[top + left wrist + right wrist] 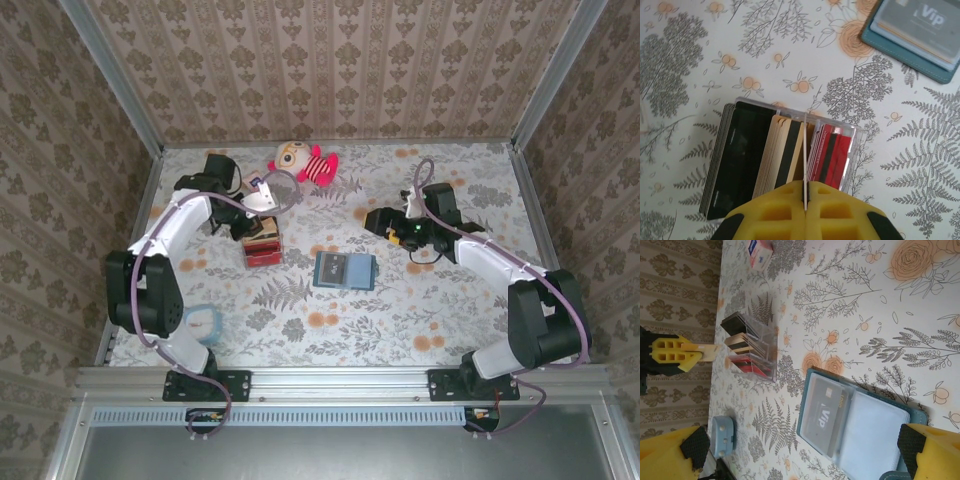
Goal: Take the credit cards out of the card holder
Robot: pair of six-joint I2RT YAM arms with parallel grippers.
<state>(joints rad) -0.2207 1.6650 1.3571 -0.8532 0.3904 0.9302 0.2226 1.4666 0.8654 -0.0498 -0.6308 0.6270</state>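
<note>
The left end effector (805, 200), clamped on a tan card (804, 150), hung over the box (852, 135). The right end effector (380, 221) stood apart. Probably depositing: release next, then pull the holder's (345, 270) VIP card (825, 420).

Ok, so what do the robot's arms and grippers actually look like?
The left arm and right arm are white shells with black joints, with a purplish cable running along each. The left gripper and right gripper have bright yellow moulded fingers with black pads.
</note>
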